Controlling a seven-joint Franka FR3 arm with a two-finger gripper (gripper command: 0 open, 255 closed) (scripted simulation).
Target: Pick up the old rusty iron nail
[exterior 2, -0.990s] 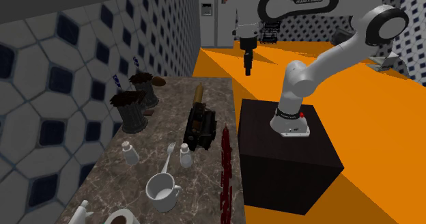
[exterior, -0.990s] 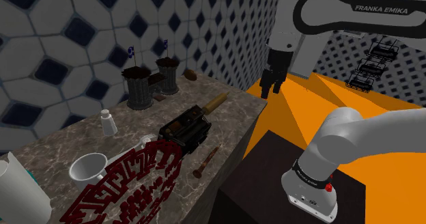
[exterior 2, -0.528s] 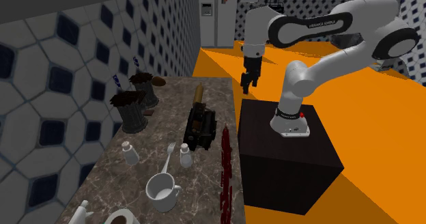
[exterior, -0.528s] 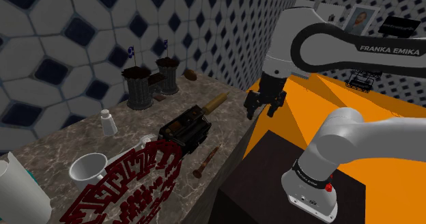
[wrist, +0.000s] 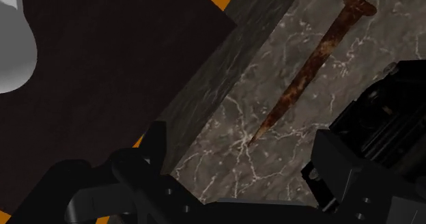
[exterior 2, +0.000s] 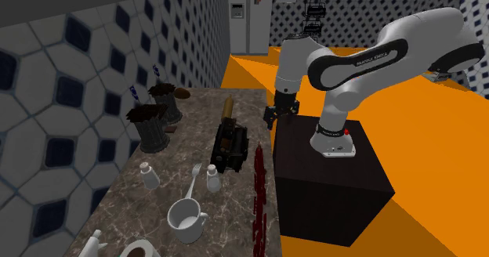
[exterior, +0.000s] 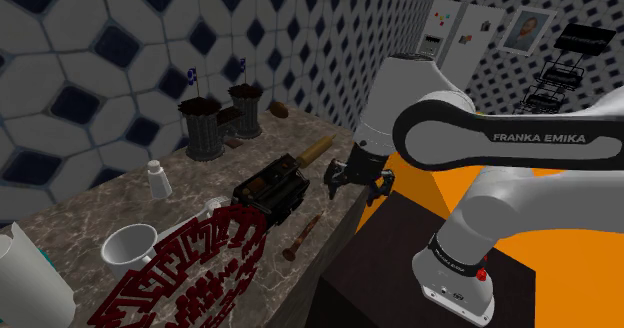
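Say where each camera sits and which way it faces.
Shoulder view: beside and behind the dark box stand, looking down over the grey marble counter; the white arm and open black gripper show.
Second exterior view: above the counter's end with the white cup, looking along it past the stand; the whole arm shows.
Wrist view: on the hand, looking down at the rusty brown nail by the counter's edge; both fingers show.
Shared: shoulder and wrist views both show nail, counter edge and stand top.
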